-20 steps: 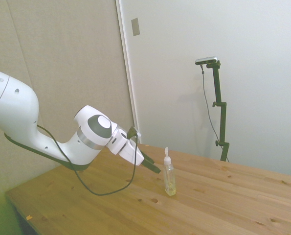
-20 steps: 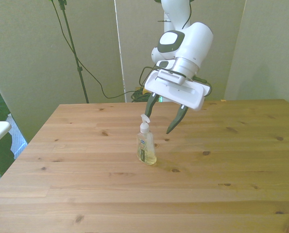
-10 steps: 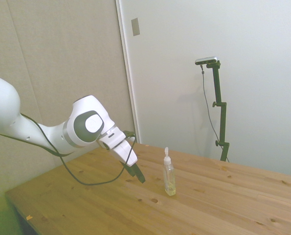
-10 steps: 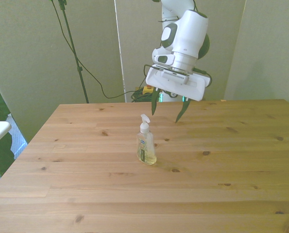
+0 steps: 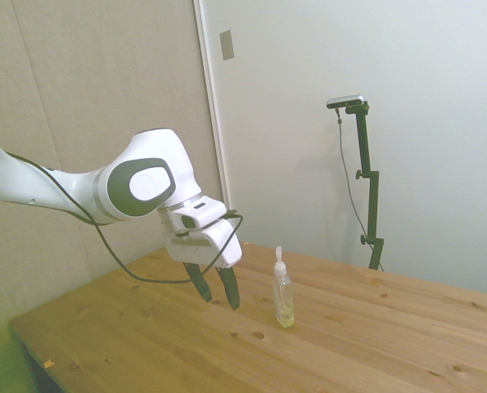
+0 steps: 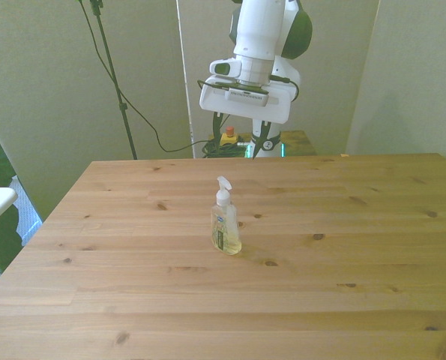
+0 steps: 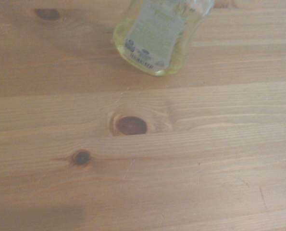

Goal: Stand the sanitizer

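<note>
sanitizer upright on the desk, pincer apart and clear of it

the sanitizer (image 5: 283, 295) stands on its base near the middle of the wooden desk (image 5: 374, 344), white pump nozzle on top, pale yellow liquid low in the clear bottle; in the front view it (image 6: 225, 222) shows a green label with the nozzle tipped toward the front view's left. the pincer (image 5: 214, 293) hangs above the desk beside the bottle, fingers pointing down and spread, holding nothing and touching nothing. in the front view the pincer (image 6: 243, 142) sits behind the bottle, over the desk's far edge. the wrist view catches the bottle's lower part (image 7: 157, 36) above two dark knots in the wood.
</note>
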